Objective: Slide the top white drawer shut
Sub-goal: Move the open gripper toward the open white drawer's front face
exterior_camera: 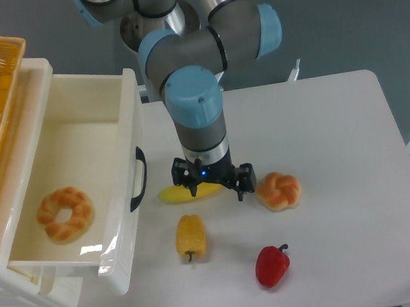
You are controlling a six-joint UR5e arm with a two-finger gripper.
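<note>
Pincer (214, 188), jaws apart and empty above the banana (171, 194), should press the front of the top white drawer (135, 177), to its left, squarely beside the black handle (139, 179).

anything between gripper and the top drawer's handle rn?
Only the banana's left end on the table, between gripper and the top white drawer's handle, per the fixed camera.

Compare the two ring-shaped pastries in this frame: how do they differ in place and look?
The pastry in the drawer lies inside the open top white drawer; the pastry on the table lies on the white table, just right of the gripper. The drawer one shows a clear centre hole and looks larger; the table one looks more compact, its hole hardly visible. Both are golden-brown and twisted.
</note>
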